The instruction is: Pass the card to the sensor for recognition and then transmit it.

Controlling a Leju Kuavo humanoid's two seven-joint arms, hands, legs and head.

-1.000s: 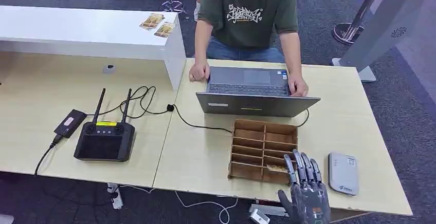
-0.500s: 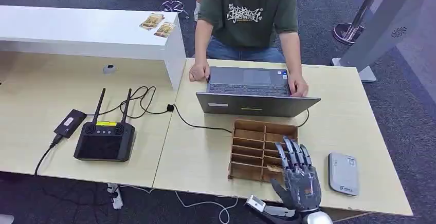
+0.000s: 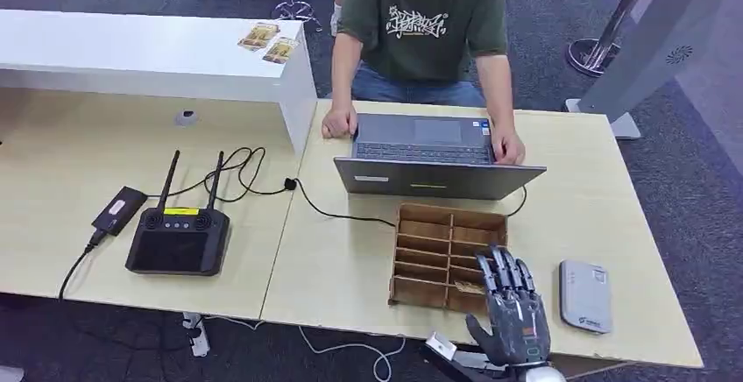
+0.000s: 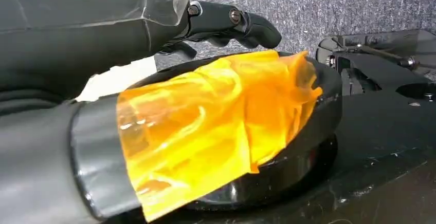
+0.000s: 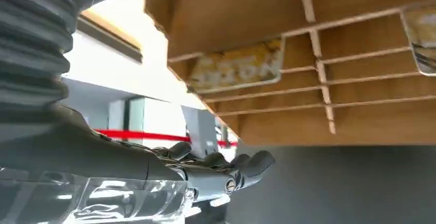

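While right hand point(image 3: 514, 307) hovers spread and empty over wooden organizer point(image 3: 438, 237) (card point(image 5: 237, 66) ungrasped): early going, pickup, sensor point(image 3: 585, 295) pass, handover all pending.

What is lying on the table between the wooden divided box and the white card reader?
In the head view, the right hand hovers there, beside the wooden divided box; bare tabletop shows between it and the white card reader.

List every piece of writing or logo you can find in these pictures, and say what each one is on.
None can be read with certainty.
T-shirt: white stylised print, illegible.
Card in the wooden organizer: blurred lettering.
Card reader: tiny mark, too small.
Laptop: stickers, too small.
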